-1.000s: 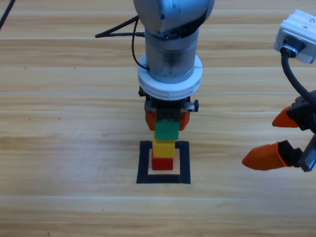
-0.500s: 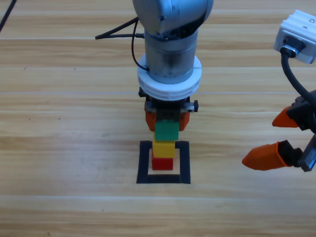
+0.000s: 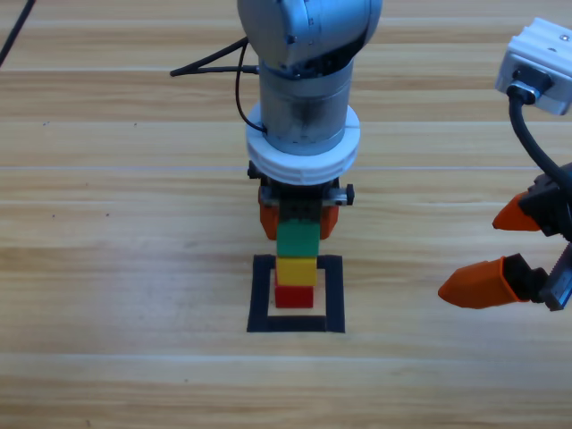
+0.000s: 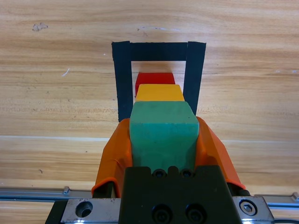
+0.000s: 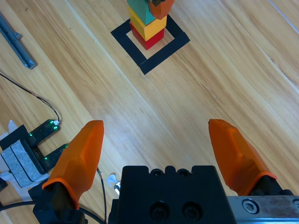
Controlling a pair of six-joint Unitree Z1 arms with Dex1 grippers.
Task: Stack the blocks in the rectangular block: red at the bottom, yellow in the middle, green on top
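A wooden table (image 3: 107, 268) seen from above, with two grey robot arms. The left hand (image 3: 299, 214) reaches down from the top of the picture at the middle. Its two orange fingers (image 4: 117, 154) are closed on the sides of the green cube (image 3: 298, 239), one finger pressed against each side, as the left wrist view shows.

Directly under the held green cube sits the yellow cube (image 3: 295, 270), and under that the red cube (image 3: 294, 296), so the three form one column below the left hand. In the right wrist view the green cube rests on the yellow one. The red cube stands inside the square outline of black tape (image 3: 260, 295) on the table, with bare wood showing between the cube and the tape on each side.

The right hand (image 3: 490, 250) waits well off to the right of the stack, near the picture's right edge, away from the tape square. Its orange fingers are spread wide apart and hold nothing.

In the right wrist view, a small black device with green lights (image 5: 44, 133) lies on the table beside that hand, with thin cables running to it.

No brand names, labels or readable writing appear on the cubes, the hands or the table.
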